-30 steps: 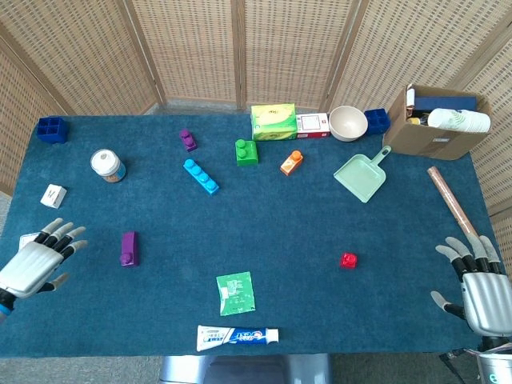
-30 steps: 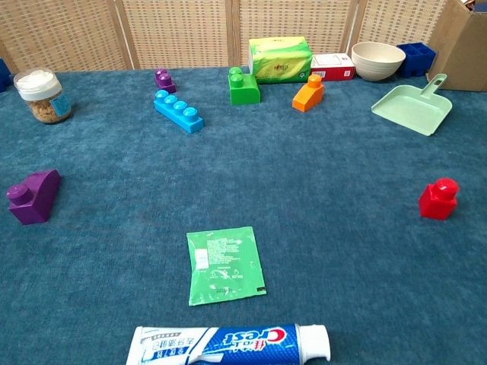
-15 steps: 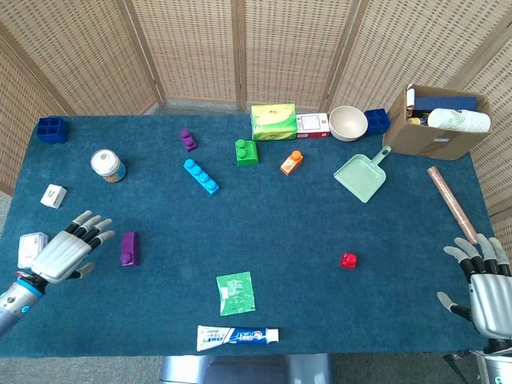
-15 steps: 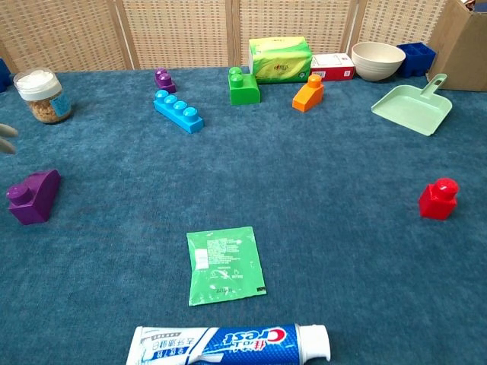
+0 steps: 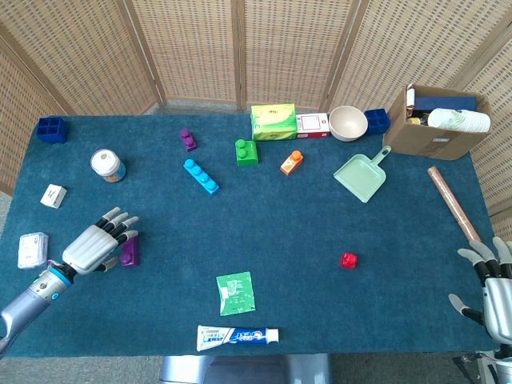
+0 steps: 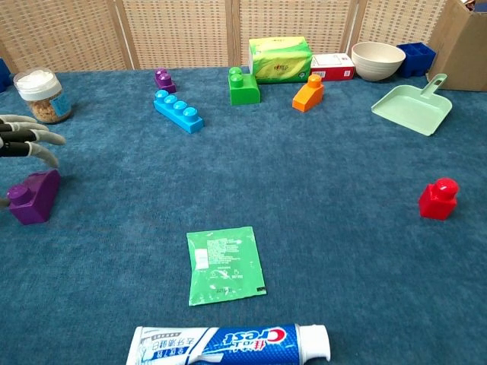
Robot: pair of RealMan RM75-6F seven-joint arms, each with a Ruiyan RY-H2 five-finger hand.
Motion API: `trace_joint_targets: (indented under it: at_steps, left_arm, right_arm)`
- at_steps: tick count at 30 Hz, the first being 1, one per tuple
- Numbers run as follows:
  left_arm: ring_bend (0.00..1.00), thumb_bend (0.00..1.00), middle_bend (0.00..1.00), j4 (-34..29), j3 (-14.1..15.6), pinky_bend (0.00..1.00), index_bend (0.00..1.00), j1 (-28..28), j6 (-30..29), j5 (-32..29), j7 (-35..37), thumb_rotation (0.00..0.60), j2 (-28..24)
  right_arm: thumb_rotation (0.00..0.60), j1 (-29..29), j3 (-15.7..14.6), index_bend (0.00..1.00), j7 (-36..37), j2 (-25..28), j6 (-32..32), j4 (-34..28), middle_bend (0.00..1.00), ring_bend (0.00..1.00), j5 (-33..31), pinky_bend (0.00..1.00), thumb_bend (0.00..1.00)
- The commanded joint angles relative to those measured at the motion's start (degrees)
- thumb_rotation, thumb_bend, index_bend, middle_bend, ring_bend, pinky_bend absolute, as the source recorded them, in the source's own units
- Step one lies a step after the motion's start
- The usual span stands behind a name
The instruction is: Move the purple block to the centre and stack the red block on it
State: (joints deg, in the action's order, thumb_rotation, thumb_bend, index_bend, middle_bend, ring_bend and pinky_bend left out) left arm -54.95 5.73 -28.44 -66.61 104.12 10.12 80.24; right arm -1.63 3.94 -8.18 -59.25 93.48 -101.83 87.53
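From my station, the table [image 5: 304, 216] under my left hand [image 5: 96, 246] looks covered in matt, napped blue cloth, and the purple block [image 5: 129, 250] just beside its fingers [image 6: 34, 138] (pale grey with black segments, dull like moulded plastic and metal) has a smooth plastic sheen, as does the red block [image 6: 438, 199] far off toward my right hand [image 5: 498, 294]. To the right of the left hand, the sachet [image 6: 224, 264] and toothpaste tube [image 6: 228, 346] look like glossy film. Beyond both hands, the screen [image 5: 264, 48] looks like woven cane in wood frames and the box [image 5: 436, 122] is plain matt cardboard.
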Motion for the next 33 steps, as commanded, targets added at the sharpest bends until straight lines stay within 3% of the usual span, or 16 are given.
trace_joint_targets:
  at_steps: [1, 9, 22, 33]
  left_arm:
    - [0.0, 0.36, 0.09, 0.6, 0.29, 0.0, 0.28, -0.49, -0.05, -0.02, 0.44, 0.598, 0.58]
    - [0.0, 0.36, 0.1, 1.69, 0.95, 0.0, 0.36, -1.45, -0.18, -0.6, 1.33, 0.6, 2.0]
    - [0.05, 0.35, 0.19, 1.21, 1.76, 0.0, 0.61, -2.38, -0.38, -1.74, 2.26, 0.6, 2.44]
    - [0.06, 0.35, 0.21, -6.68, 0.81, 0.0, 0.63, -4.8, -1.33, -2.39, 5.04, 0.6, -2.39]
  right_arm:
    - [0.6, -0.28, 0.04, 0.27, 0.09, 0.07, 0.4, 0.0, 0.2, 0.0, 0.03, 0.07, 0.05]
    - [0.6, -0.7, 0.0, 0.27, 0.41, 0.01, 0.52, 0.27, 0.2, 0.0, -0.22, 0.07, 0.06]
    - [0.6, -1.26, 0.11, 0.27, 1.18, 0.16, 0.95, 0.81, 0.2, 0.0, -0.33, 0.07, 0.06]
    - [0.6, -1.51, 0.19, 0.27, 1.41, 0.14, 1.15, 0.89, 0.2, 0.0, -0.16, 0.07, 0.06]
